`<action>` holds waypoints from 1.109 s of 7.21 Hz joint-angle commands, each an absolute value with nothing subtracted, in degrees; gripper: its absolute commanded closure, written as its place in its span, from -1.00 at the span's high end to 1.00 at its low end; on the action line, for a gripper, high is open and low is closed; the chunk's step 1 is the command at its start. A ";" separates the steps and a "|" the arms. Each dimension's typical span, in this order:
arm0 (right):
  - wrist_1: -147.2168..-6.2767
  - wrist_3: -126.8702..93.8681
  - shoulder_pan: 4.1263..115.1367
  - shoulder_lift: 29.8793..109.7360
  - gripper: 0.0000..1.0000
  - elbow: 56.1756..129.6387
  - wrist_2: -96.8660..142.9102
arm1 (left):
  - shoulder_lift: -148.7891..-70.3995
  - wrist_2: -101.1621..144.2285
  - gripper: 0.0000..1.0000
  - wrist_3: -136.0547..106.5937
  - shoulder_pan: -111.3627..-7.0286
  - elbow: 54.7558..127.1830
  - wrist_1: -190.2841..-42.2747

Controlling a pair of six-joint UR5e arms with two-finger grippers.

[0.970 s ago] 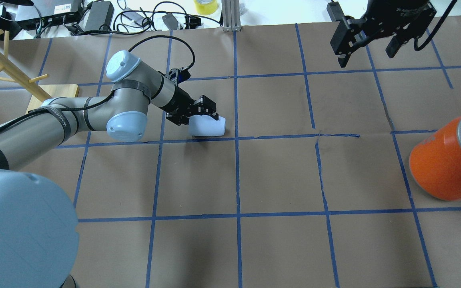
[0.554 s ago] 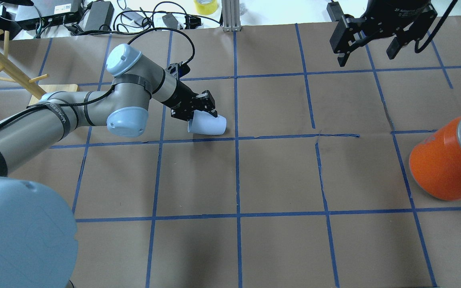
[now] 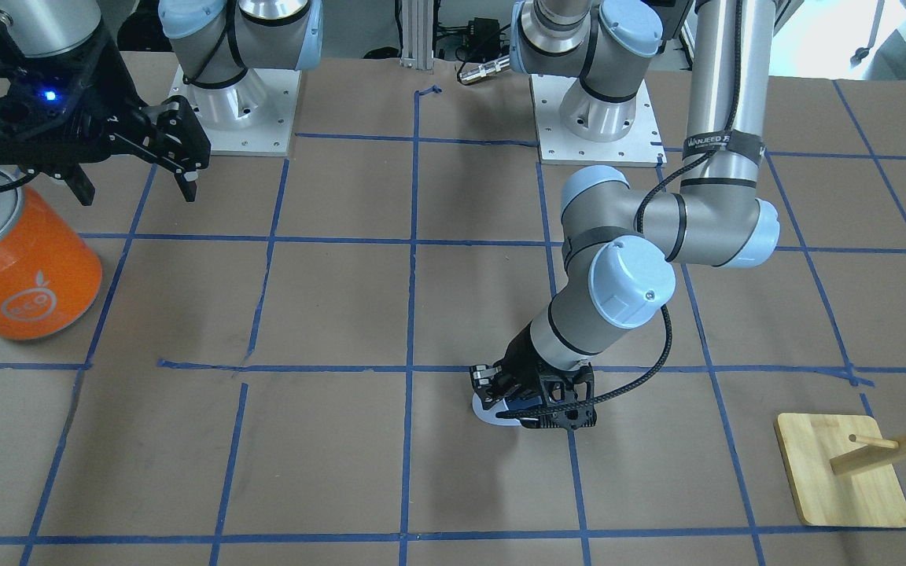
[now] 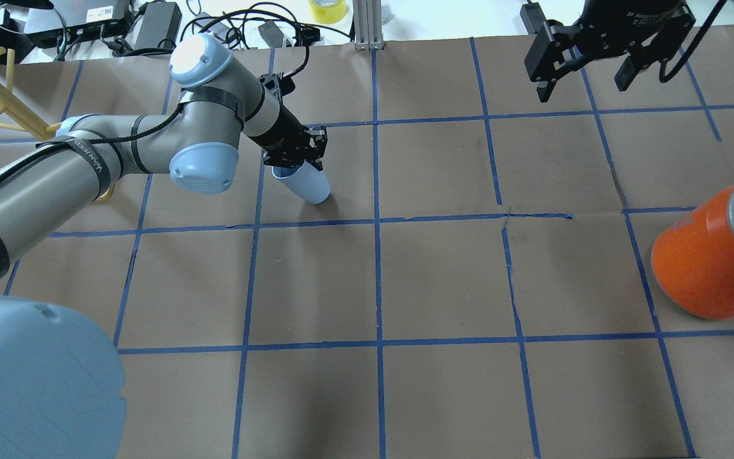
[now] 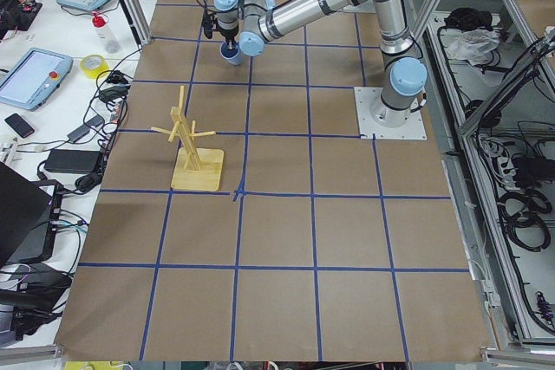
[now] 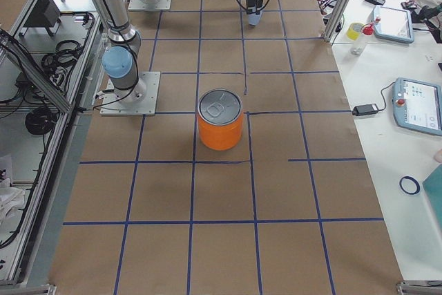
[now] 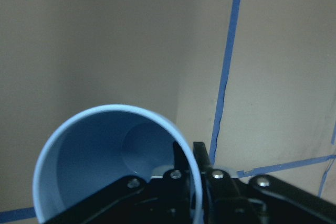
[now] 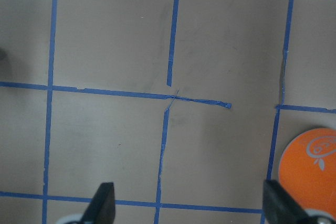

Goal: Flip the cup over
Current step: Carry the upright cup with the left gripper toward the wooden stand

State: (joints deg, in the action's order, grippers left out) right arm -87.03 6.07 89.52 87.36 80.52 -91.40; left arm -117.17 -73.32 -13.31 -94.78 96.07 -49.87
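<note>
The pale blue cup (image 4: pixel 308 186) hangs tilted in my left gripper (image 4: pixel 297 167), mouth up toward the gripper and base down to the right, close to the paper. The left gripper is shut on the cup's rim, one finger inside and one outside, as the left wrist view shows at the gripper (image 7: pixel 190 157) and the cup's dark blue inside (image 7: pixel 100 163). In the front view the left gripper (image 3: pixel 512 405) hides most of the cup (image 3: pixel 487 414). My right gripper (image 4: pixel 587 73) is open and empty, high over the far right of the table; it also shows in the front view (image 3: pixel 134 182).
A large orange can (image 4: pixel 701 264) with a silver lid stands at the right edge; it also shows in the front view (image 3: pixel 24 271). A wooden mug tree (image 4: pixel 0 95) on a wooden base (image 3: pixel 842 472) stands at the far left. Cables and boxes lie beyond the table's far edge.
My left gripper has lifted the cup from lying on its side, turned it mouth-up toward upright, and drawn back toward the far left. The right gripper has barely moved.
</note>
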 commanded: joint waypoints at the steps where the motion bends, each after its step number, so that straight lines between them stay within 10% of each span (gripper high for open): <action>1: -87.10 6.06 89.47 87.36 1.00 80.60 -91.41 | -115.41 -80.55 -1.00 -14.58 -96.06 94.06 -50.18; 8: -87.36 6.06 89.56 87.45 1.00 80.68 -91.32 | -119.78 -96.06 -1.00 -0.44 -88.51 89.64 -46.49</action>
